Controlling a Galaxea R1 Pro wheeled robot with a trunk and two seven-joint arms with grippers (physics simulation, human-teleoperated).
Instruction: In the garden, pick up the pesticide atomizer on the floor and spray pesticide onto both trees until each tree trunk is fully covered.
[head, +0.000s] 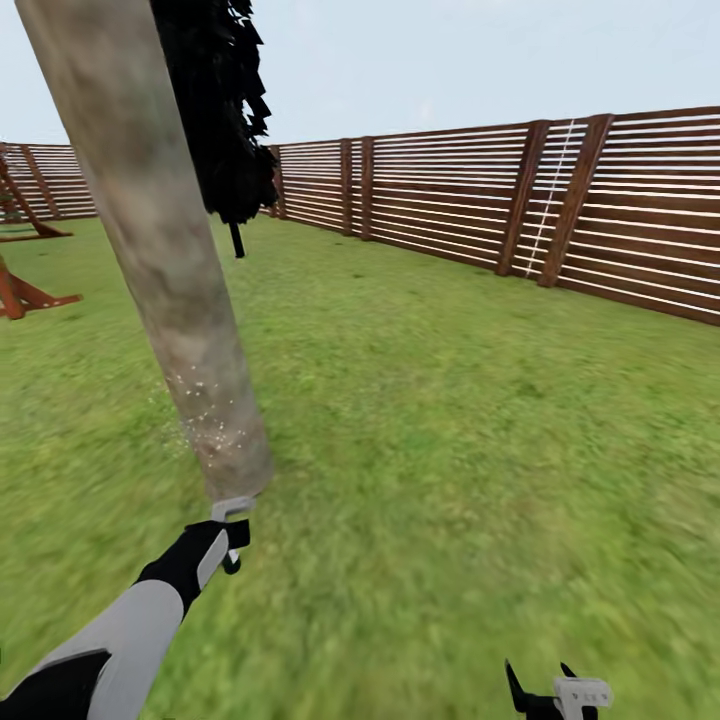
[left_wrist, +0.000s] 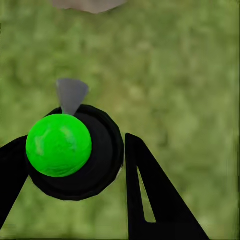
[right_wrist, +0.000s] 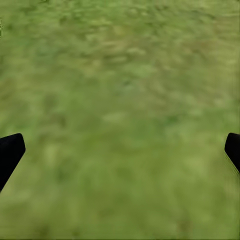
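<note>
Your left gripper is held out low and close to the foot of the tree trunk, and I think that is so the spray can land on the bark. You can see tiny white specks on the low part of the trunk, just above the gripper. In the left wrist view the two black fingers are squeezed on the pesticide atomizer, a round black bottle with a bright green top. A small grey cone pokes out from the bottle toward the trunk, whose pale foot shows at the edge of that view. So the bottle sits right in your left gripper, very near the trunk but not touching it. Your right gripper hangs low over the grass with nothing in it, and its fingers are spread wide apart. A brown fence stands far behind.
</note>
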